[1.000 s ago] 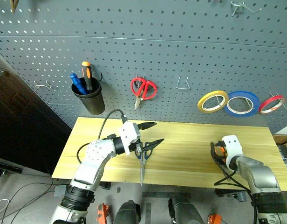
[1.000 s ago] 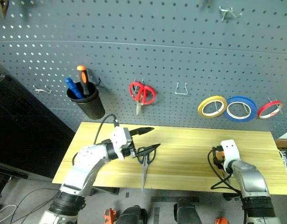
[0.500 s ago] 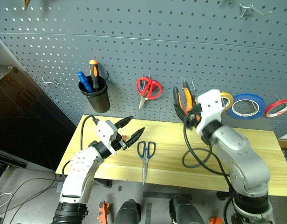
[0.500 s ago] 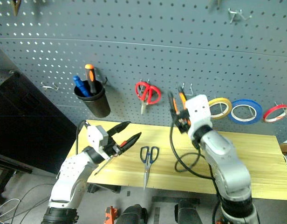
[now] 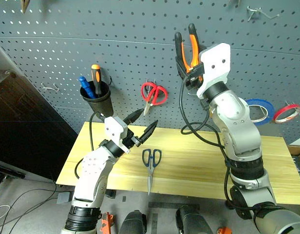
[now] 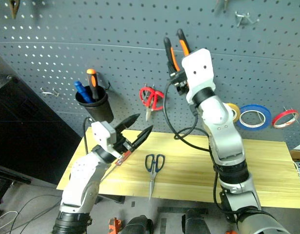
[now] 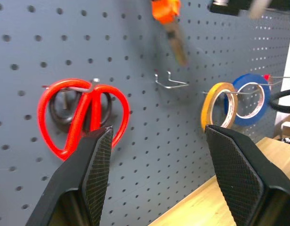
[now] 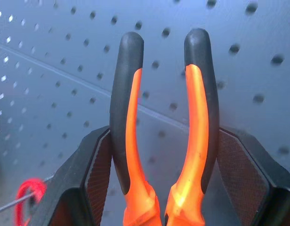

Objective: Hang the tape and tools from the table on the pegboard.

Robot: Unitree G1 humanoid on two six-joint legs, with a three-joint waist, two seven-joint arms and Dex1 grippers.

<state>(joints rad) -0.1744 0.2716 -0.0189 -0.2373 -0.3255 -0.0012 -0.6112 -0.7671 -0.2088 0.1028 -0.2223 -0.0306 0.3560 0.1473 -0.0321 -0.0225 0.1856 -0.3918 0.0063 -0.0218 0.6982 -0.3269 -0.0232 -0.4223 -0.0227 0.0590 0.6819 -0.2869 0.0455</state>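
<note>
My right gripper (image 5: 189,61) is raised high against the pegboard (image 5: 116,29) and is shut on the pliers (image 5: 187,45), whose orange-and-black handles (image 8: 164,94) stick up between its fingers. The pliers hang above a bare wire hook (image 7: 169,81). The blue-handled scissors (image 5: 151,158) lie on the table (image 5: 189,161). My left gripper (image 5: 146,119) hovers open above them, tilted up at the board. A thin rod with a red end (image 6: 121,157) slants down under its fingers; I cannot tell if it is held. The yellow tape (image 7: 215,104) hangs on a hook.
On the pegboard hang red-handled scissors (image 5: 154,92), a black cup (image 5: 97,101) holding an orange-handled and a blue-handled tool, a blue tape roll (image 5: 261,111) and a red one (image 5: 285,111). Bare hooks sit at the left (image 5: 50,88) and top right (image 5: 261,12).
The right gripper has climbed with the pliers from table height up to the pegboard. The left gripper has lifted off the scissors and tipped upward. The camera has shifted too.
</note>
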